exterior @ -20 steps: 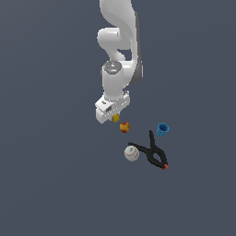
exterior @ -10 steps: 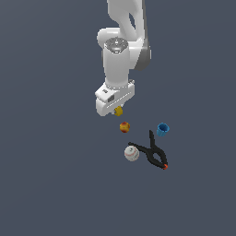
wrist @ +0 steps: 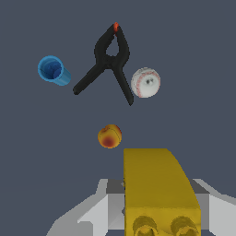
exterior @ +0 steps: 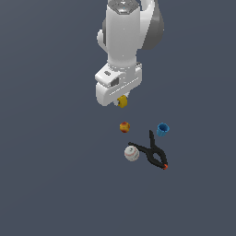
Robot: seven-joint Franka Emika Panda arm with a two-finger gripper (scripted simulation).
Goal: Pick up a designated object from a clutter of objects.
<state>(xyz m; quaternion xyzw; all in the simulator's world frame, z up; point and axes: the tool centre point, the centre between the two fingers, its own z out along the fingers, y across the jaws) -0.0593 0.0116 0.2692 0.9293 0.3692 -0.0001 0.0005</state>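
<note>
My gripper (exterior: 120, 102) is shut on the small yellow blocky piece (exterior: 122, 102) and holds it in the air, well above the floor. In the wrist view the yellow piece (wrist: 157, 189) fills the near part of the picture between the grey fingers (wrist: 94, 214). The rest of the clutter lies on the floor below: a red-yellow ball (exterior: 124, 127) (wrist: 109, 136), a blue cup (exterior: 162, 129) (wrist: 53, 70), a white baseball (exterior: 131, 153) (wrist: 145, 83) and a black clamp with red tips (exterior: 152, 152) (wrist: 109, 60).
The clamp lies between the baseball and the blue cup, touching or nearly touching the baseball. All stand on a plain dark grey floor (exterior: 55, 175). The white arm (exterior: 123, 37) rises above the gripper.
The gripper has risen with the yellow piece in it, away from the red-yellow ball. The other items have not moved.
</note>
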